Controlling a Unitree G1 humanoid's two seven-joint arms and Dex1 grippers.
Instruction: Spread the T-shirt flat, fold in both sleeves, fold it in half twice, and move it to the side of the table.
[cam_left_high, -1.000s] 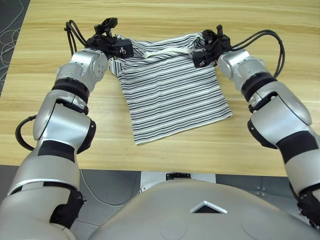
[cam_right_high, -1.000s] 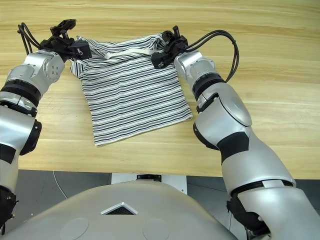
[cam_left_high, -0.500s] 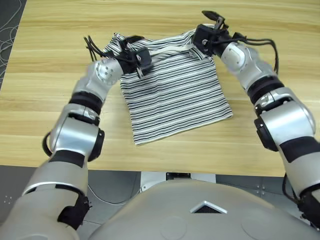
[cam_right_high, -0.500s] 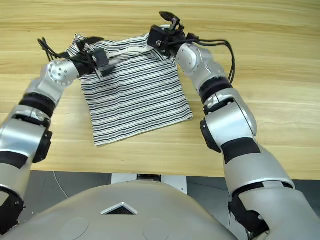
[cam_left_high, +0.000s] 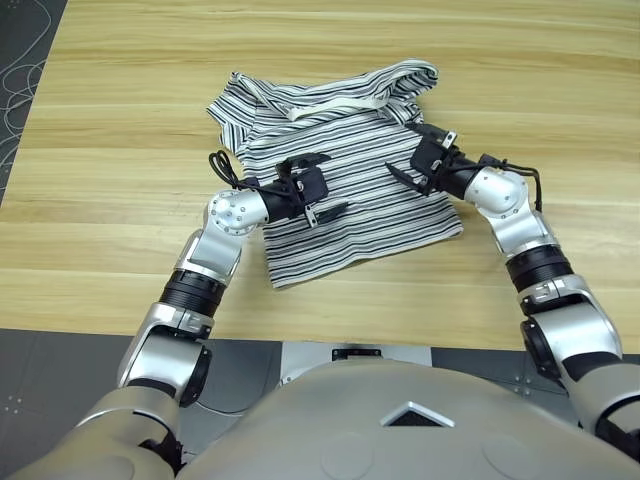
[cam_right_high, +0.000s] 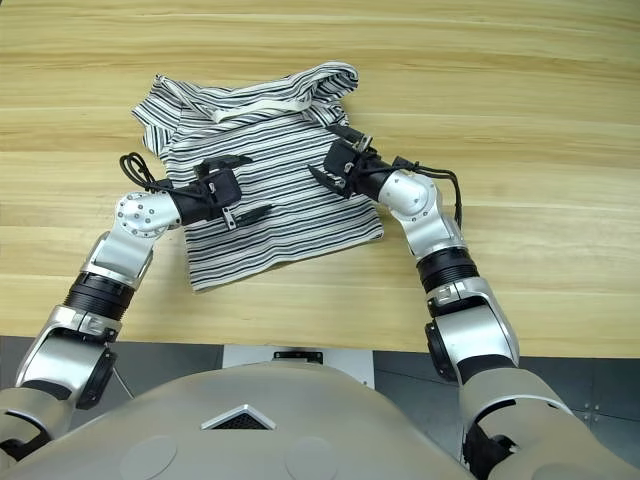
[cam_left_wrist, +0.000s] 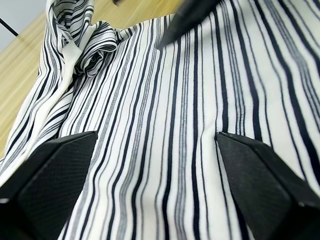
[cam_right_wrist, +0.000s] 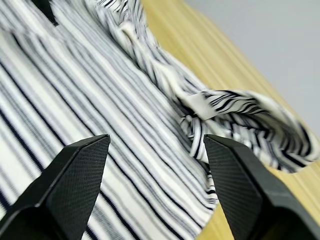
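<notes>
Over T-shirt (cam_left_high: 375, 215), grippers (cam_left_high: 328, 185) (cam_left_high: 401, 148) gape empty.

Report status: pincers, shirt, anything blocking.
Left pincer open, over shirt middle. Right pincer open, over shirt's right side. Shirt on table, rumpled at collar end. Nothing seen blocking.

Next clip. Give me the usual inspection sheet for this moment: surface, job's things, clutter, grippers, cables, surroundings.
Surface: light wooden table.
Job's things: striped T-shirt lying mid-table; near part fairly flat, far collar end bunched up.
Clutter: nothing seen.
Grippers: left gripper over the shirt's middle, right gripper over its right side, both jaws open, holding nothing.
Cables: black wrist cables looped at each arm; loose floor cables at the far left.
Surroundings: dark floor beside the table.
</notes>
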